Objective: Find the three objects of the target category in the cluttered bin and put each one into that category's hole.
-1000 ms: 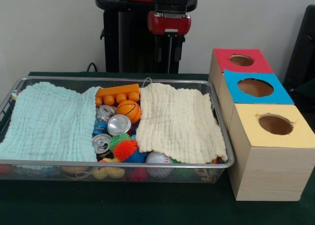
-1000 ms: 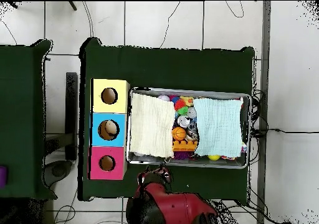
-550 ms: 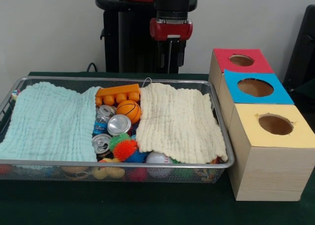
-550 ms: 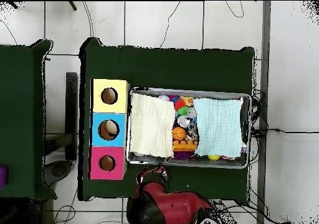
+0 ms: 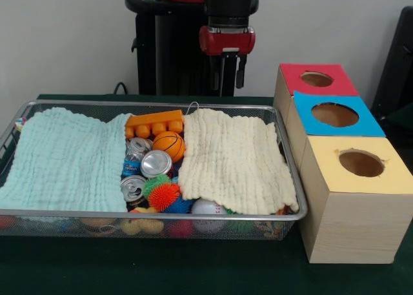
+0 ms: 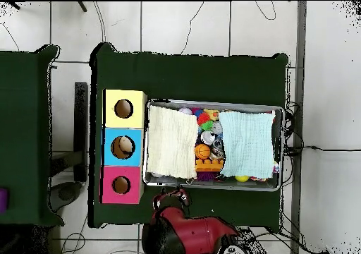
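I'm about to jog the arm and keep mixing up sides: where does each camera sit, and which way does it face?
Front view: low, across the table, facing the robot past the wire bin and three boxes; the red hand hangs above the bin's far rim.
Overhead view: above, looking straight down; the red arm shows at the bottom edge.
Shared: bin, both cloths, basketball, red, blue and yellow box tops. Boxes sit right in front, left overhead.

Arm vertical, red wrist up high; hand (image 5: 226, 72) pointing straight down, fingers wide open, holding nothing.
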